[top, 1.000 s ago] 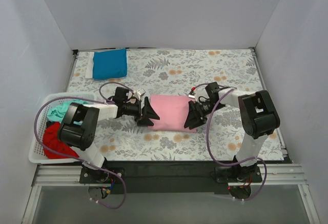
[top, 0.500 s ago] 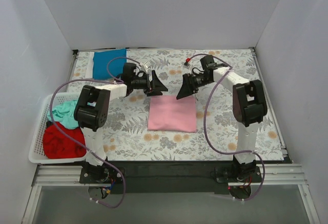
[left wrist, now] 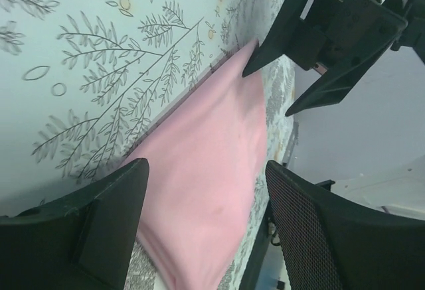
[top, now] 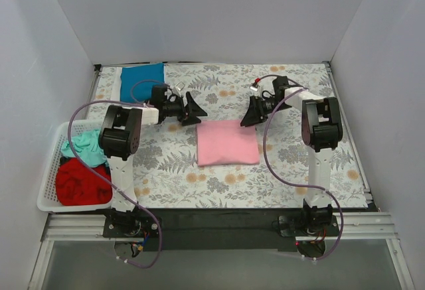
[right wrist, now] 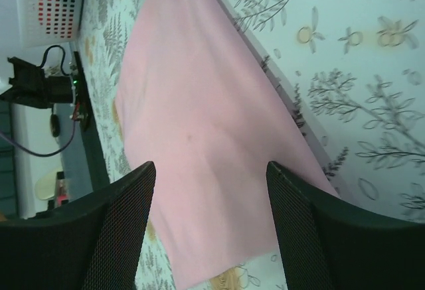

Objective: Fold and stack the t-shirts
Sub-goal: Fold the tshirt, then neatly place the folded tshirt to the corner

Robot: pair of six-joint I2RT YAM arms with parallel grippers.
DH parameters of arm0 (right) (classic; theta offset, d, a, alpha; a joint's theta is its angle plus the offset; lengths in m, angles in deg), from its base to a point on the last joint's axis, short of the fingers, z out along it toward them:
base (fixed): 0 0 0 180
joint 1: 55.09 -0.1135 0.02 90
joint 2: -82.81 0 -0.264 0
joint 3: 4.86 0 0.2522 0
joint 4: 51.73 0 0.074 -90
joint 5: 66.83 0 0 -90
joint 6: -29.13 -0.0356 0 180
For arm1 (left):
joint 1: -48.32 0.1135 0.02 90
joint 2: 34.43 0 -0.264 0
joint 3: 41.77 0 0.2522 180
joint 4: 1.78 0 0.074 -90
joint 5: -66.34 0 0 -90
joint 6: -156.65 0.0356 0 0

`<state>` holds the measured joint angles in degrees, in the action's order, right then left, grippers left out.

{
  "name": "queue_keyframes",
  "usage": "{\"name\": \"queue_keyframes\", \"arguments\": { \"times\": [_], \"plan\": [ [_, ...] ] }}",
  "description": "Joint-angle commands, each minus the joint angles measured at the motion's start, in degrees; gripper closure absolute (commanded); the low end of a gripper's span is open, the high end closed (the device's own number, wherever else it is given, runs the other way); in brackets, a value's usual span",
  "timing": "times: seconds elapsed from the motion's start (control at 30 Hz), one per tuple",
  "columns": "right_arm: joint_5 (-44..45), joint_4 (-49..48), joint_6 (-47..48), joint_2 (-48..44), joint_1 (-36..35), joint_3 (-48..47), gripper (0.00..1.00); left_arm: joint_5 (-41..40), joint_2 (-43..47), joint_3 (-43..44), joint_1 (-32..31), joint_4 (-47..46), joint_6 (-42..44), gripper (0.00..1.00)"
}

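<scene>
A folded pink t-shirt (top: 227,143) lies flat in the middle of the floral table. My left gripper (top: 197,111) is open and empty, just past the shirt's far left corner. My right gripper (top: 251,115) is open and empty at the far right corner. In the left wrist view the open left gripper (left wrist: 206,166) frames the pink shirt (left wrist: 226,104), with the right gripper (left wrist: 332,44) beyond it. In the right wrist view the open right gripper (right wrist: 209,167) frames the pink shirt (right wrist: 186,71). A folded blue t-shirt (top: 141,81) lies at the back left.
A white basket (top: 48,174) stands at the left table edge and holds a teal shirt (top: 83,145) and a red shirt (top: 80,184). White walls close in the table on three sides. Purple cables loop from both arms.
Both grippers were at the pink shirt's sides a second ago. They have opened off it and moved to its far edge. The shirt now lies flat as a rectangle.
</scene>
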<state>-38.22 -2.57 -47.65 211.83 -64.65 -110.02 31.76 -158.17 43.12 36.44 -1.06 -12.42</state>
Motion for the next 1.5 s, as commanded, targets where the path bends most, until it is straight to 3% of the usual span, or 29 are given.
{"name": "queue_keyframes", "arguments": {
  "times": [0.0, 0.1, 0.2, 0.4, 0.6, 0.83, 1.1, 1.47],
  "plan": [
    [5.22, 0.02, 2.7, -3.14, 0.69, -4.92, 0.26, -2.59, 10.77, 1.99, 1.33, 4.93, 10.29, 0.3],
    [5.05, 0.72, 1.21, -6.83, 0.16, -8.88, 0.26, -7.93, 18.24, 1.64, 1.68, 11.97, 17.95, 0.2],
    [8.11, 1.6, 2.6, -12.27, -2.2, -7.93, 0.27, -14.43, 23.62, 1.03, 2.73, 19.35, 22.19, 0.03],
    [29.99, -1.28, 10.34, -28.26, -15.19, 3.74, 0.28, -22.45, 32.94, -2.91, 3.62, 32.54, 22.3, 0.03],
    [45.28, -8.22, 12.45, -34.17, -29.69, 13.25, 0.34, -29.57, 38.05, -10.83, 3.53, 37.11, 15.35, 0.02],
    [54.96, -11.4, 15.7, -31.72, -43.51, 16.6, 0.57, -33.45, 32.34, -13.21, 3.44, 40.37, 16.23, 0.02],
    [57.08, -13.25, 14.3, -26.36, -50.99, 17.39, 0.57, -29.76, 26.98, -13.92, 3.44, 38.53, 12.8, 0.05],
    [59.1, -17.73, 13.68, -21.52, -52.31, 18.97, 0.6, -27.82, 26.01, -15.41, 3.44, 36.42, 11.57, 0.05]
  ]
}}
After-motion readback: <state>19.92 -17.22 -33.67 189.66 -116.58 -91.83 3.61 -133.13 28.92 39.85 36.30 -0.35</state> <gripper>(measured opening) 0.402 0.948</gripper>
